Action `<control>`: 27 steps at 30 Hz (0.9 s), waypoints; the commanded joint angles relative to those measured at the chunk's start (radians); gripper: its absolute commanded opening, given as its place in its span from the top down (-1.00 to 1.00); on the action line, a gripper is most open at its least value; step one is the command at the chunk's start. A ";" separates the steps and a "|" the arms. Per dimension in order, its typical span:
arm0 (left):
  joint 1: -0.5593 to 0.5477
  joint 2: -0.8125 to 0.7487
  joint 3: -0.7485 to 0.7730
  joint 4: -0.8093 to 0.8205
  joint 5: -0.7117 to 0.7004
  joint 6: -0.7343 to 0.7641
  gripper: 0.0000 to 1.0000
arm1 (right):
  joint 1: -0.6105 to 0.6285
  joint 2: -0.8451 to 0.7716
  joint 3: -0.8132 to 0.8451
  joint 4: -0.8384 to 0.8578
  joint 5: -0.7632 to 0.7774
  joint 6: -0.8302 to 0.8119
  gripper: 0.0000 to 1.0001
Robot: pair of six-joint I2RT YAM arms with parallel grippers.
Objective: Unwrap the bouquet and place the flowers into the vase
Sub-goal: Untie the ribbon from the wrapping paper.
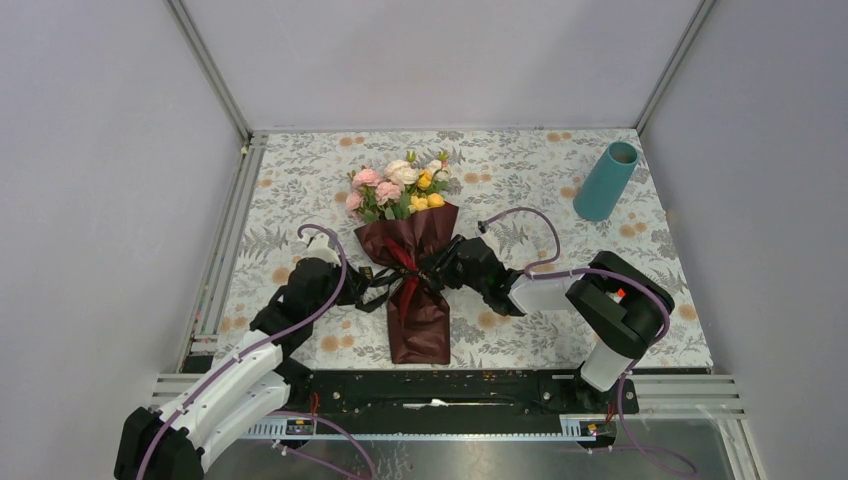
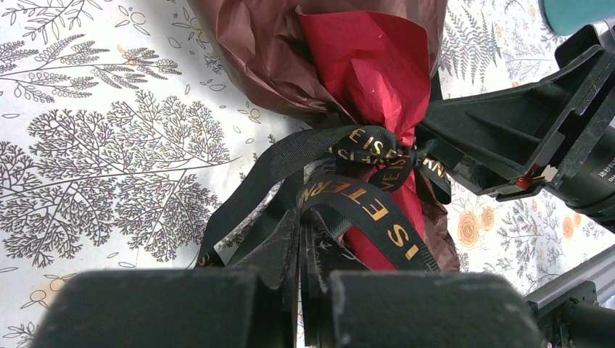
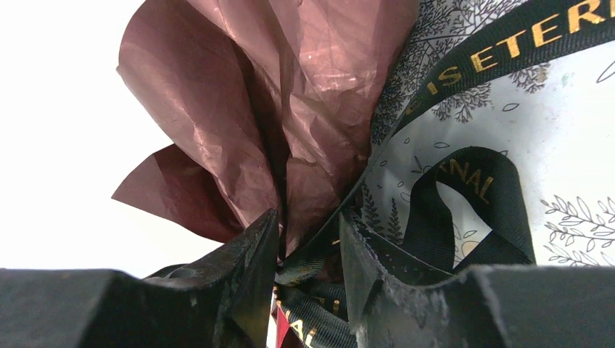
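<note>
Ribbon (image 2: 362, 206) runs into the left end effector (image 2: 303, 290), which is clamped tight on a black strand just left of the bouquet (image 1: 410, 270). Opposite it, the right end effector (image 3: 308, 232) stands narrow at the knot (image 2: 384, 156). A strand lies in its gap and maroon paper (image 3: 239, 109) is right beside it; whether it pinches anything I cannot tell. The bouquet lies flat in the middle of the desk (image 1: 300, 180), wrapped and tied, flowers (image 1: 400, 185) pointing away. The vase (image 1: 606, 180) stands at the far right, well apart. If the right side catches paper along with ribbon, a pull may tear the wrap or drag the whole bunch. Pulling the wrong strand could tighten the knot.
</note>
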 commanded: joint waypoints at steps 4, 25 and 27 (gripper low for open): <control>0.008 -0.026 0.036 0.019 0.015 0.014 1.00 | -0.025 -0.019 0.023 0.003 0.066 -0.038 0.18; 0.009 -0.042 0.033 0.013 0.014 0.010 1.00 | -0.032 -0.138 -0.015 -0.019 0.089 -0.067 0.76; 0.009 -0.044 0.031 0.015 0.015 0.008 1.00 | -0.032 -0.148 -0.019 -0.027 0.090 -0.070 0.68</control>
